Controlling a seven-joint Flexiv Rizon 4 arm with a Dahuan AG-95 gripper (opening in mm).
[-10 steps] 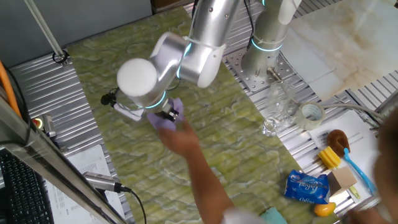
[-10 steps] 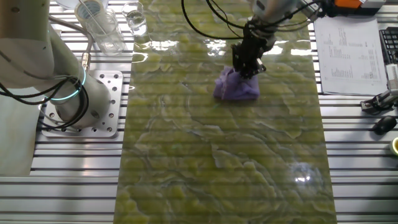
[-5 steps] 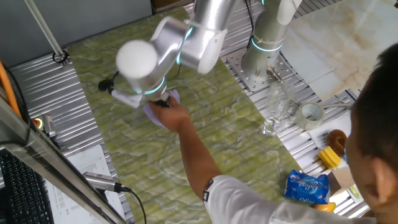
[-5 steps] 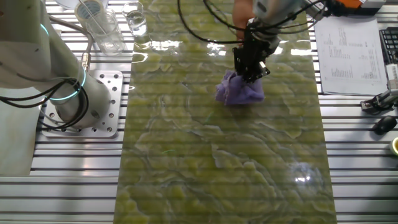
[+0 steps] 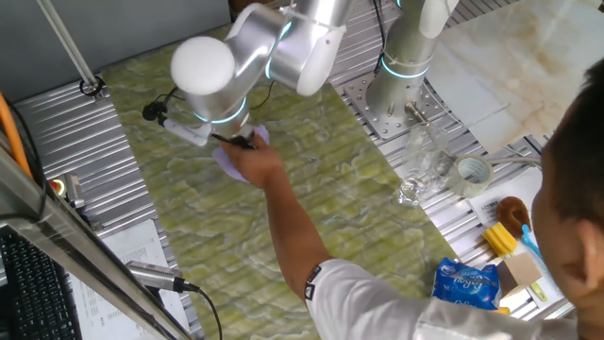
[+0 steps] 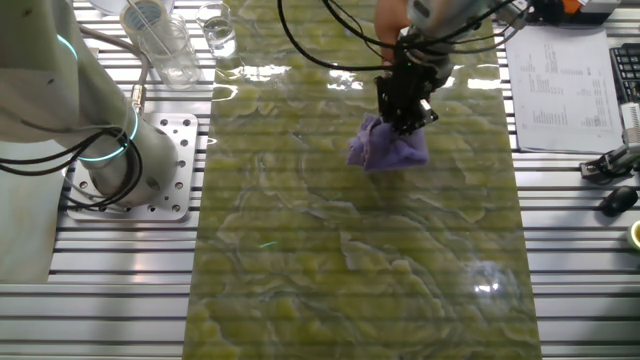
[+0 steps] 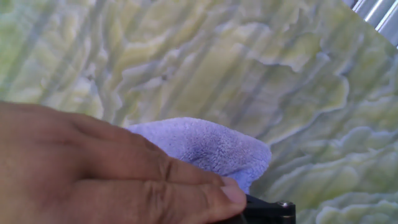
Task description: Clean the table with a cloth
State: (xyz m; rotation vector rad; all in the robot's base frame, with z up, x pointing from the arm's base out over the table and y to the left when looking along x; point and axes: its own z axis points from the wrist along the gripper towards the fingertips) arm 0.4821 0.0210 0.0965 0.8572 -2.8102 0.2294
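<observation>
The lavender cloth [image 6: 388,152], bunched and fuzzy above the green-yellow table [image 6: 330,280], is pinched at its twelve o'clock edge by the gripper [image 6: 405,118].

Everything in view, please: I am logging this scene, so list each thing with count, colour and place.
table: one, green-yellow marbled, centre.
cloth: one, lavender, in the gripper above the table.
clear glassware: several, transparent, beside the arm base.
tape roll: one, clear, near the glassware.
blue packet: one, on the table's edge.
printed paper: one, white, beside the table.
person's hand: one, on the cloth.
gripper: one, black, at the cloth.
</observation>
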